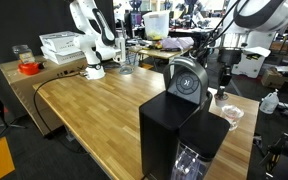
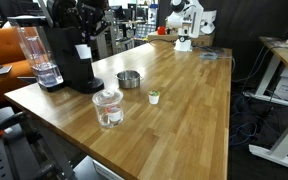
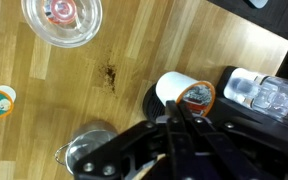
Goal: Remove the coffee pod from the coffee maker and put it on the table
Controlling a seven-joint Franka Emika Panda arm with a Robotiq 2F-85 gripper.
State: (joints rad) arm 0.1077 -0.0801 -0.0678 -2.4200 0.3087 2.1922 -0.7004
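Closed pincer (image 3: 174, 118) by coffee maker (image 2: 76, 68), metal cup (image 3: 89, 156) and glass jar (image 3: 62, 18) near

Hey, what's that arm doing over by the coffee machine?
A robot arm is reaching down at the coffee maker, which stands at one end of a long wooden table. Its gripper is shut, right next to an orange-rimmed pod at the machine. I can't tell whether it is actually pinching the pod. On the table nearby are a glass jar, a small metal cup and a green-topped pod.
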